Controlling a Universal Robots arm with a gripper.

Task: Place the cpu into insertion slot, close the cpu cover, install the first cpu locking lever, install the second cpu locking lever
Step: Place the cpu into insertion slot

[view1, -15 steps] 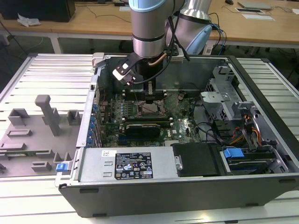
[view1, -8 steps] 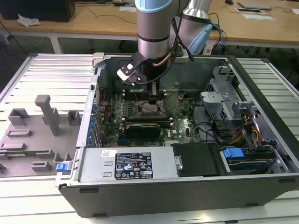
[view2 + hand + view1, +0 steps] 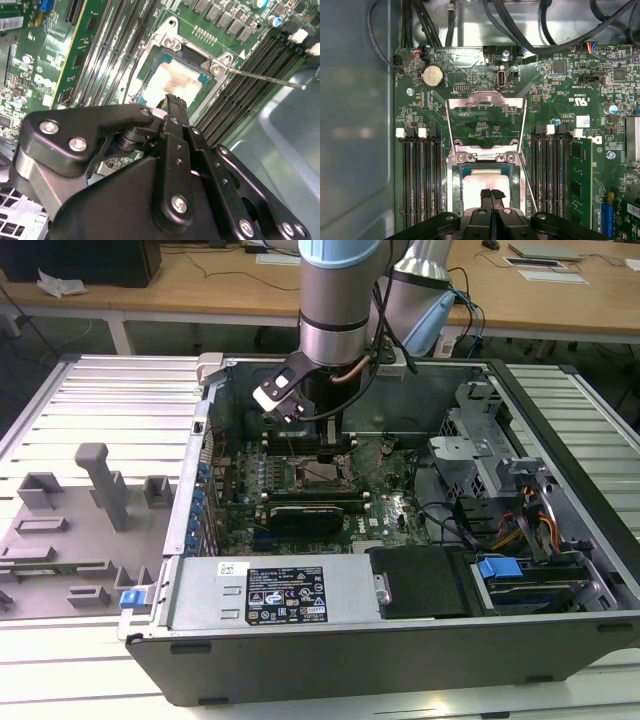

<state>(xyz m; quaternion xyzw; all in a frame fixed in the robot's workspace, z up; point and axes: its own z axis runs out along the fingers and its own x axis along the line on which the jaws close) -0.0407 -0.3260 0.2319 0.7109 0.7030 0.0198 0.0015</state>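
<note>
Slatted grey surface [image 3: 100, 380], open computer case [image 3: 400, 640]: gripper [image 3: 492, 192], fingers [image 3: 486, 198] pressed together, hangs straight above cpu [image 3: 475, 181] seated in insertion slot [image 3: 464, 171], cpu cover [image 3: 487, 97] raised at slot's edge.

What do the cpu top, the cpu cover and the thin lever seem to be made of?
The cpu top looks like metal: pale, with a soft reflection. The cover seems to be thin silver-grey sheet metal, with bright edges. The lever is probably steel wire, thin and shiny.
</note>
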